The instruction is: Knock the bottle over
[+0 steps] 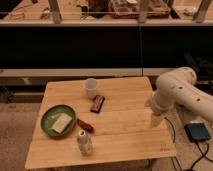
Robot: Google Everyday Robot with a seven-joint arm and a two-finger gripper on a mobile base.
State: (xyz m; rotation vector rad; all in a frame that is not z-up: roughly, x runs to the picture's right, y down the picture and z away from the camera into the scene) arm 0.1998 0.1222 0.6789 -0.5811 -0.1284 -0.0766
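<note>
The bottle (pixel 83 142) is small and pale with a light round cap. It stands upright near the front edge of the wooden table (pixel 125 135), left of the middle. My white arm (pixel 176 94) reaches in from the right. The gripper (pixel 156 120) hangs at the table's right side, far to the right of the bottle and apart from it.
A white capless cup (pixel 90 88) stands at the back of the table. A dark bar (pixel 97 104) lies in front of it. A green bowl (pixel 58 120) with a pale item sits at the left, with a small red-brown item (pixel 84 125) beside it. A black device (pixel 198 132) lies on the floor at the right.
</note>
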